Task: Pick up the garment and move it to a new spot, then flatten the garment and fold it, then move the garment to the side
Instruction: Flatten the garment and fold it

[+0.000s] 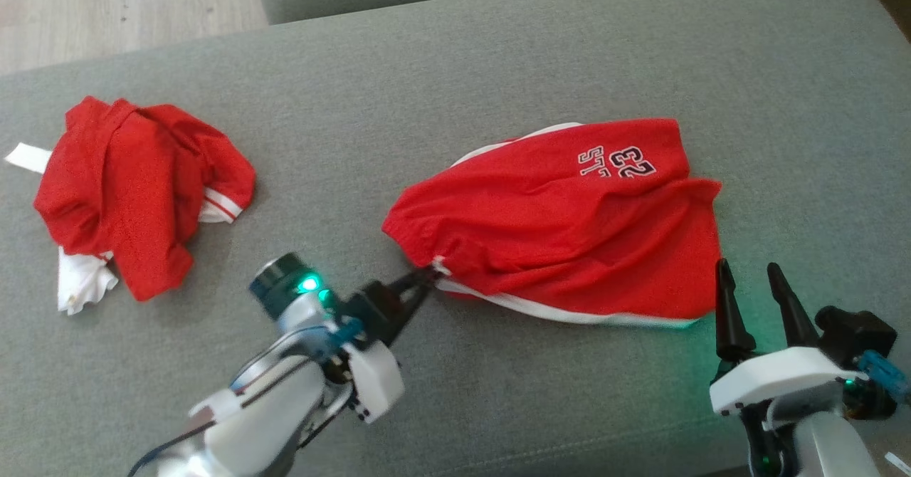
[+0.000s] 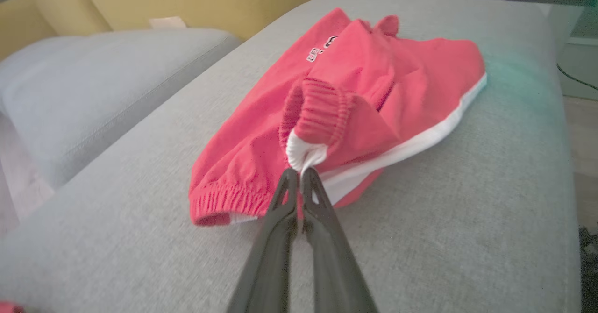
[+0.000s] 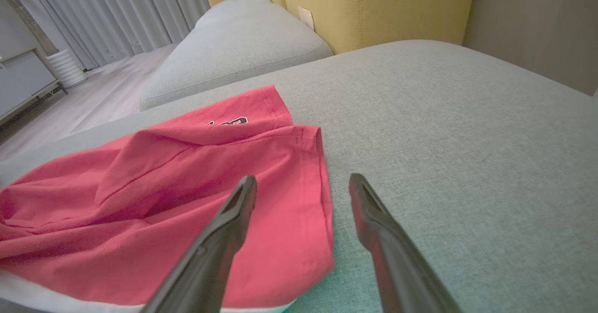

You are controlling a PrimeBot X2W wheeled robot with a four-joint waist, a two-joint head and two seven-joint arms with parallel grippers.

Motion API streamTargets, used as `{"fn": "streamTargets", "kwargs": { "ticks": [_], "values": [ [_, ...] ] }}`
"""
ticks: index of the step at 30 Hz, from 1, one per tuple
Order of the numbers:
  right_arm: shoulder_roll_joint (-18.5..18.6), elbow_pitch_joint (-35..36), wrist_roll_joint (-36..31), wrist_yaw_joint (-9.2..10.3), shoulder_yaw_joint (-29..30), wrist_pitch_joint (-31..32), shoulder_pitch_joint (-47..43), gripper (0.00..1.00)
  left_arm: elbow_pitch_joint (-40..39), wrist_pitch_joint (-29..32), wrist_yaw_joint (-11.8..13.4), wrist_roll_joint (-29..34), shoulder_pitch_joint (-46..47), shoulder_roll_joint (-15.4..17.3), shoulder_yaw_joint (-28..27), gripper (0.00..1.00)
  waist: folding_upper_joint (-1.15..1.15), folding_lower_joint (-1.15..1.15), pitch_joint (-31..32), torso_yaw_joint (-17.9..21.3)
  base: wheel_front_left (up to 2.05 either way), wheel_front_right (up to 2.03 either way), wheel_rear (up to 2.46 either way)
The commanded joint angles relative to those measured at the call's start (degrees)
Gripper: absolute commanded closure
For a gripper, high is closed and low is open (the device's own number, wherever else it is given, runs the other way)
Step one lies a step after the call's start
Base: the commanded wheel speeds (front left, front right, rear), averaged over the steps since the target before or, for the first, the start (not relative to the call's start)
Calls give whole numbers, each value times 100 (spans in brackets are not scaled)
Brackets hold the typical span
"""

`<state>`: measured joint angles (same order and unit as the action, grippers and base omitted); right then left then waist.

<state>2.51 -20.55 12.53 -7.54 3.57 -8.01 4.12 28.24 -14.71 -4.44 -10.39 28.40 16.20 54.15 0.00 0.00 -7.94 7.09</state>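
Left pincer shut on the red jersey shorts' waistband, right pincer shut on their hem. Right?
No. The right pincer is open, holding nothing, by the hem of the red jersey shorts; the right wrist view shows it. The left pincer is shut on the waistband.

Matt cloth garment (image 1: 569, 228), rough woven grey cushion (image 1: 498, 57)

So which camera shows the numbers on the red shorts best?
The head view. The numbers on the shorts lie in full sight there, though turned sideways. The left wrist view shows them small and blurry. The right wrist view catches just a sliver behind a fold.
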Motion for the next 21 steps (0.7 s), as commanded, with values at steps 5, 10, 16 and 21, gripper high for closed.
{"fn": "streamTargets", "kwargs": {
  "ticks": [5, 10, 16, 21],
  "values": [
    [37, 173, -36, 5, -201, 62, 127, 0, 49, -29, 226, -409, -88, 87, -766, 100, 0, 0, 20, -82, 0, 0, 0],
    [37, 209, -57, 5, -287, 203, 85, 0, 594, -29, 290, -711, -287, -57, -1098, 100, 0, 0, 51, -190, 0, 0, 0],
    [37, 239, -80, 5, -298, 267, 24, 0, 850, -29, 224, -683, -369, -213, -1088, 6, 0, 0, 95, -261, 0, 0, 0],
    [37, 246, -82, 5, -308, 293, -21, 0, 817, -29, 265, -658, -469, -257, -1208, 0, 0, 0, 180, -313, 0, 0, 0]
  ]
}}
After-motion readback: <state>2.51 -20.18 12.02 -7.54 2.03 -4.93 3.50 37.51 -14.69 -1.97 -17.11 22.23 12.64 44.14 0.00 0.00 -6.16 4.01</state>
